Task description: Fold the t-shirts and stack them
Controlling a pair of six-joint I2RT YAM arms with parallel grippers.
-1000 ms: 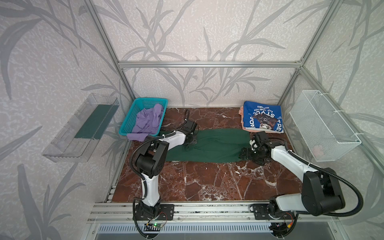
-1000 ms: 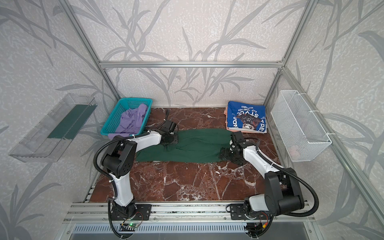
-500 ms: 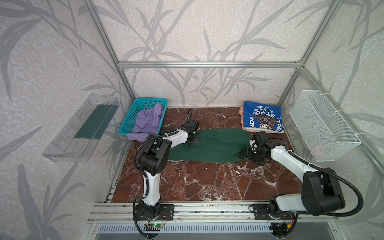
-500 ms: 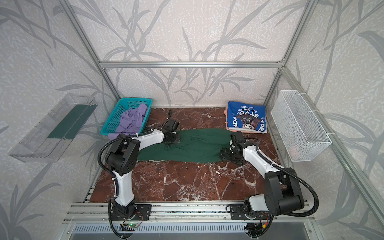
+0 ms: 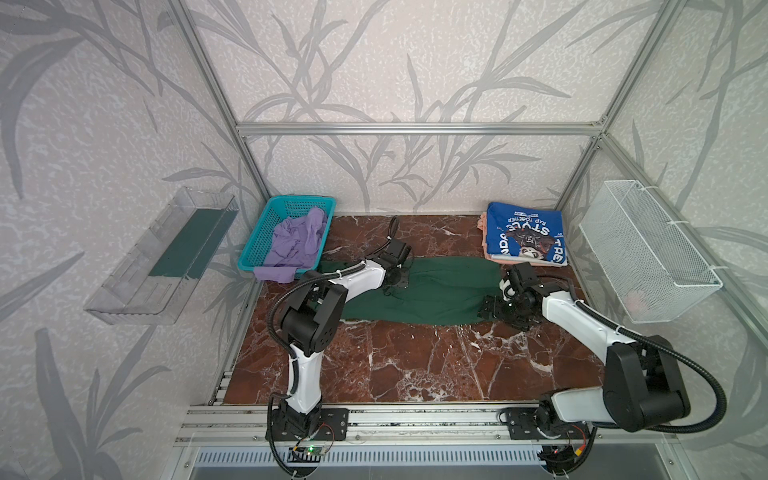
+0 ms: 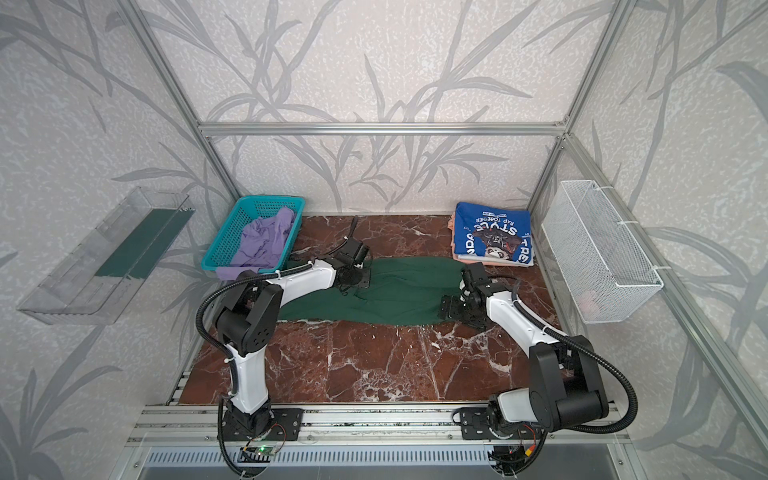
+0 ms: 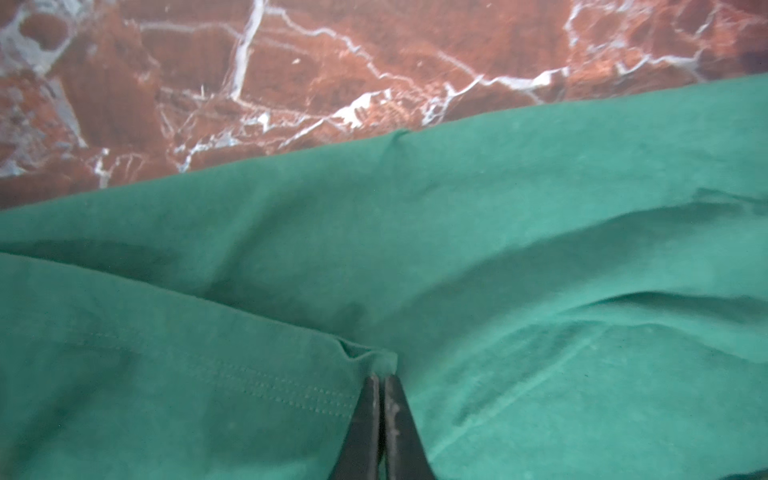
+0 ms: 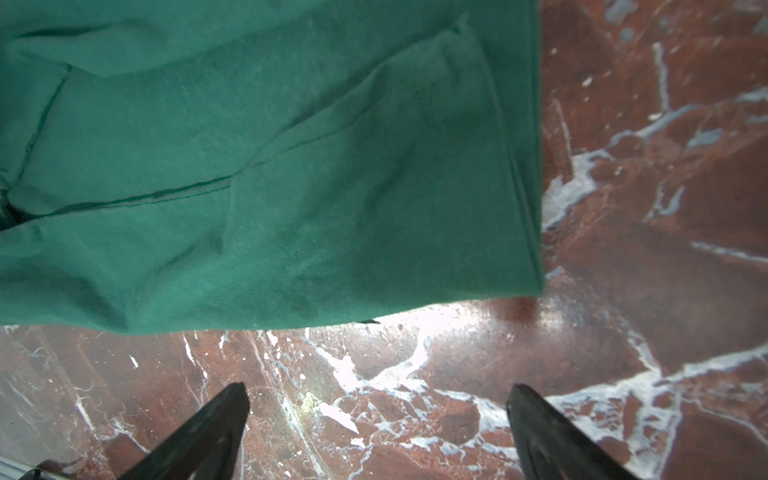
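1. My left end effector (image 7: pixel 380 379), fingers together, meets a folded corner of the dark green t-shirt (image 5: pixel 440 291), spread across the worktop (image 5: pixel 415 365) for folding; a pinch I cannot confirm.
2. My right end effector (image 8: pixel 378 388) hangs wide apart beside the shirt's other end, seemingly ready to lift.

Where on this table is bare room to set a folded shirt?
The front strip of table between green shirt and front rail is bare. A smaller patch lies at the back, between turquoise basket and blue shirt. Crowded: the middle band, with green shirt, left pincer and right pincer.
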